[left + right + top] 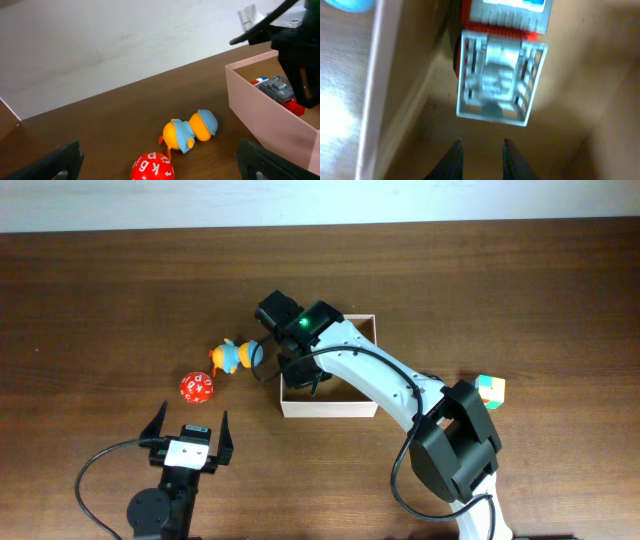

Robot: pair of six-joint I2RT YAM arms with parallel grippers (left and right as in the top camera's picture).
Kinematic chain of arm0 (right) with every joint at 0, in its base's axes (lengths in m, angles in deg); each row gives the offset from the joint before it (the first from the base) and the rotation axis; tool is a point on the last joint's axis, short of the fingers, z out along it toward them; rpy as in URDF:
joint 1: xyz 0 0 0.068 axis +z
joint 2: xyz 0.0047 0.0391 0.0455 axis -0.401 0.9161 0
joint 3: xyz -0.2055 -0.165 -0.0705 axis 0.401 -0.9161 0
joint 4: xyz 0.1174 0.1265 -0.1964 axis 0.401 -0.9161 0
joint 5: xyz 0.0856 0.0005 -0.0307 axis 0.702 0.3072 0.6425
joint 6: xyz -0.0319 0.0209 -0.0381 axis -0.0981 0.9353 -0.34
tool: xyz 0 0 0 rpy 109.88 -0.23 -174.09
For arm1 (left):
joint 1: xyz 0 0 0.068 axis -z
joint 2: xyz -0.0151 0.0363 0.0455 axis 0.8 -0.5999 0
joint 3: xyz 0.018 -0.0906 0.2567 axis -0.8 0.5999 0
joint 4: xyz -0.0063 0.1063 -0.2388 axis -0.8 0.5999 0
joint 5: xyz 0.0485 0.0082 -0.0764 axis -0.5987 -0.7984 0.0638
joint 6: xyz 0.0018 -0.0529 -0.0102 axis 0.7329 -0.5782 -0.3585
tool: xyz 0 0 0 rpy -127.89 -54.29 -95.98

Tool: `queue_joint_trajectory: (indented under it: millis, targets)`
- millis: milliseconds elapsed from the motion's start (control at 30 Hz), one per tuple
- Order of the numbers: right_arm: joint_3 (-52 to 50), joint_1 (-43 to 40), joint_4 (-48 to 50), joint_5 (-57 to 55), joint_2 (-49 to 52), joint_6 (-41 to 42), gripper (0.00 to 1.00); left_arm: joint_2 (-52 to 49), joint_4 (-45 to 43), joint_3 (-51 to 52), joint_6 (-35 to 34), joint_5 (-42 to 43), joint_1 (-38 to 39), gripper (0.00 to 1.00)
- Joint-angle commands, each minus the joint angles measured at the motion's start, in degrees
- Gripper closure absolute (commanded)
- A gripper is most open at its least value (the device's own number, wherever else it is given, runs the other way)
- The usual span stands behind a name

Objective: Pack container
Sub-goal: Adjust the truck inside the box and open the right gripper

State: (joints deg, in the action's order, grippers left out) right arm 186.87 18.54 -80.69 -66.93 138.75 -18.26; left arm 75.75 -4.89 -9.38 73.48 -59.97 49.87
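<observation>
Overhead my arm (370,375) hides the grey toy truck (497,82) that my right wrist view shows in the container (376,75), at 12 o'clock of my partly open, empty right tool (481,147); left tool (190,422) released.

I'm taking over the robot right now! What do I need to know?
The left gripper is open and empty, near the red die.
The right gripper is partly open, holds nothing, and is over the floor of the container.
Done: the grey and red toy lies in the container.
Left to do: the orange and blue duck and the red die lie on the table to the left of the container. The coloured cube lies to its right.
</observation>
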Motion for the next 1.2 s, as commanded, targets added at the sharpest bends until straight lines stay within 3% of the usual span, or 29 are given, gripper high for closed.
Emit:
queue_joint_trajectory:
  millis: [0, 567, 1167]
  targets:
    - [-0.4, 0.2, -1.4, 1.7, -0.9, -1.3, 0.79, 0.4, 0.0, 0.4, 0.7, -0.2, 0.3, 0.01]
    - [-0.5, 0.1, -0.8, -20.7, -1.0, -1.3, 0.79, 0.4, 0.0, 0.4, 0.7, -0.2, 0.3, 0.01]
    - [-8.0, -2.0, 7.5, -19.3, 0.2, -1.1, 0.79, 0.4, 0.0, 0.4, 0.7, -0.2, 0.3, 0.01]
